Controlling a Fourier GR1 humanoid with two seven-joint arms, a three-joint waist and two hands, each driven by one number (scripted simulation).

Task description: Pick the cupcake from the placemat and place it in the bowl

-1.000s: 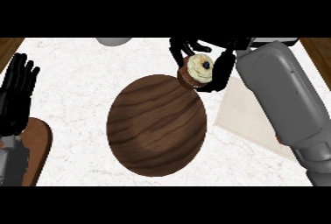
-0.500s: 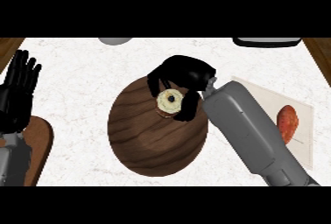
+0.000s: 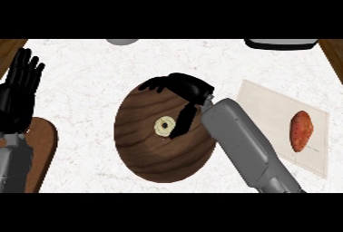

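Currently the right hand hangs over the far half of the wooden bowl, its forearm coming in across the bowl's right rim. The cupcake sits on the bowl's floor, frosting up, just below the palm and on its left. One dark digit reaches down from the hand and ends right beside the cupcake, touching or nearly so; I cannot tell which. The other fingers spread leftward along the far rim, well apart from the cupcake. Nothing curls round it, so I read the hand as released. The placemat lies to the right of the hand, beyond the forearm, and carries only an orange-red item; no cupcake is on it. Judgement: pick and transfer are done, the cupcake is in the bowl, and the release looks complete or very near it. What is left is to lift the hand clear of the bowl without nudging the cupcake. The left hand rests open, fingers up, at the view's left edge, over the white surface.
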